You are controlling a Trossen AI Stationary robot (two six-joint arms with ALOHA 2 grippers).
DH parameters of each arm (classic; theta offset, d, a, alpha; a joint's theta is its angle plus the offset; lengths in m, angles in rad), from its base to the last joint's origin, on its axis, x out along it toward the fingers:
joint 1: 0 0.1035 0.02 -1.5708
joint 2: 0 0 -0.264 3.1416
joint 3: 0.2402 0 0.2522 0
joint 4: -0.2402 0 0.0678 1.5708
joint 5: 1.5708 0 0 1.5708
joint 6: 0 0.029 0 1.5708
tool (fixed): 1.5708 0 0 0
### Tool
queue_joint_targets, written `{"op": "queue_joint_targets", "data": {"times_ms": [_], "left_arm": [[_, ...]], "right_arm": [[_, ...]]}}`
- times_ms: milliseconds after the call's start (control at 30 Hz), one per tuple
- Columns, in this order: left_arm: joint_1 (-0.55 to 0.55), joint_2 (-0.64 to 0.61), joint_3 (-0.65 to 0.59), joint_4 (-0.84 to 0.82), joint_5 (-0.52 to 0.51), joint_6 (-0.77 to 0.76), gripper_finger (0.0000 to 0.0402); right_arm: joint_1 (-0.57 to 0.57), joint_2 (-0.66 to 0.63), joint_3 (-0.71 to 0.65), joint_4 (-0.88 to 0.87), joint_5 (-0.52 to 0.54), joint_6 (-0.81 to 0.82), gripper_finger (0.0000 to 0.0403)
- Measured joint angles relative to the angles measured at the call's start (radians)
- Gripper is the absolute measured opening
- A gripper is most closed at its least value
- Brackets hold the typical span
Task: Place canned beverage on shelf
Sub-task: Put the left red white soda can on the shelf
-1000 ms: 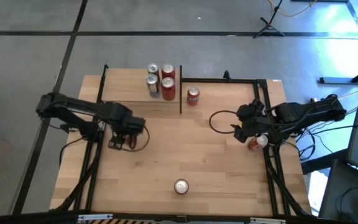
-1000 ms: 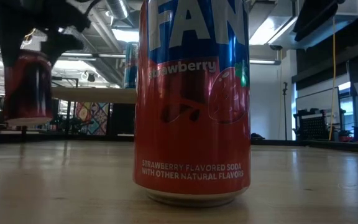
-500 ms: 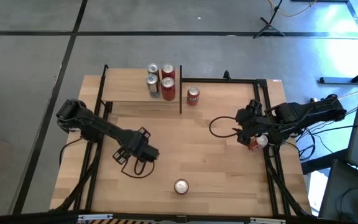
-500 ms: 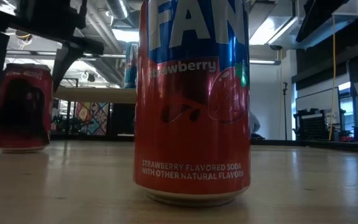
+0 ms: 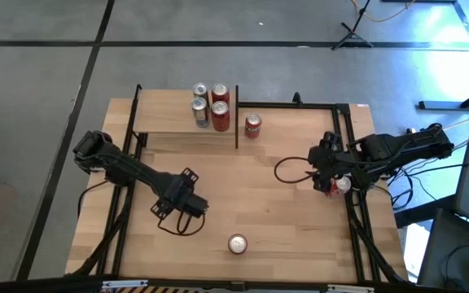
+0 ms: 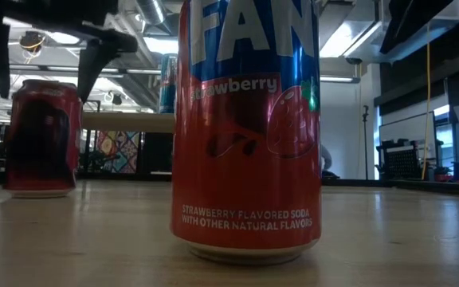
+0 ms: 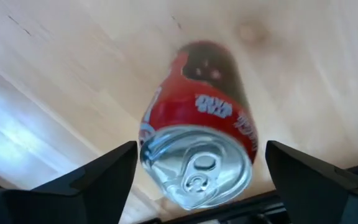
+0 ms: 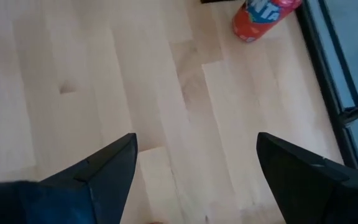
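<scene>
A red can (image 7: pixel 197 118) stands upright on the table, left of centre, and shows at the left of the low view (image 6: pixel 42 135). My left gripper (image 5: pixel 181 202) points down over it, open, with one finger on either side of the can's top and a gap at each. In the high view the gripper hides this can. The shelf (image 5: pixel 165 114) stands at the far left and bears several cans (image 5: pixel 210 102). My right gripper (image 5: pixel 326 175) hangs open above the table near the right edge, with nothing between its fingers (image 8: pixel 194 155).
A strawberry soda can (image 5: pixel 237 242) stands near the front edge and fills the low view (image 6: pixel 245 127). One red can (image 5: pixel 253 124) stands on the table just right of the shelf. Another can (image 5: pixel 338 186) sits under my right arm. Bare wood lies mid-table.
My left gripper has carried the red can toward the table's near edge and a little to the right, and has come down. The can hung clear of the table then and now stands on it. The fingers have opened and let go. My right gripper has rolled a little in place.
</scene>
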State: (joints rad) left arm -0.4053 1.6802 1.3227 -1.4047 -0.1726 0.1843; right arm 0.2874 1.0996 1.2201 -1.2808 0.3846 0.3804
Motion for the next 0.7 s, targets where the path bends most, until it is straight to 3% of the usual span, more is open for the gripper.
{"op": "queue_joint_targets", "data": {"times_ms": [167, 267, 467, 700], "left_arm": [[-0.001, 0.000, 0.058, -0.036, -0.003, -0.044, 0.0355], [0.007, 0.000, 0.139, -0.118, -0.026, -0.166, 0.0356], [0.029, -0.070, 0.298, -0.113, -0.021, -0.702, 0.0350], [0.007, -0.167, 0.312, 0.087, -0.032, -1.298, 0.0348]], "right_arm": [[0.000, 0.000, 0.000, 0.000, -0.022, -0.026, 0.0319], [0.000, 0.000, 0.000, 0.000, -0.022, -0.026, 0.0319], [0.000, 0.000, 0.000, 0.000, -0.030, -0.071, 0.0319], [0.000, 0.000, 0.000, 0.001, -0.030, -0.128, 0.0319]]}}
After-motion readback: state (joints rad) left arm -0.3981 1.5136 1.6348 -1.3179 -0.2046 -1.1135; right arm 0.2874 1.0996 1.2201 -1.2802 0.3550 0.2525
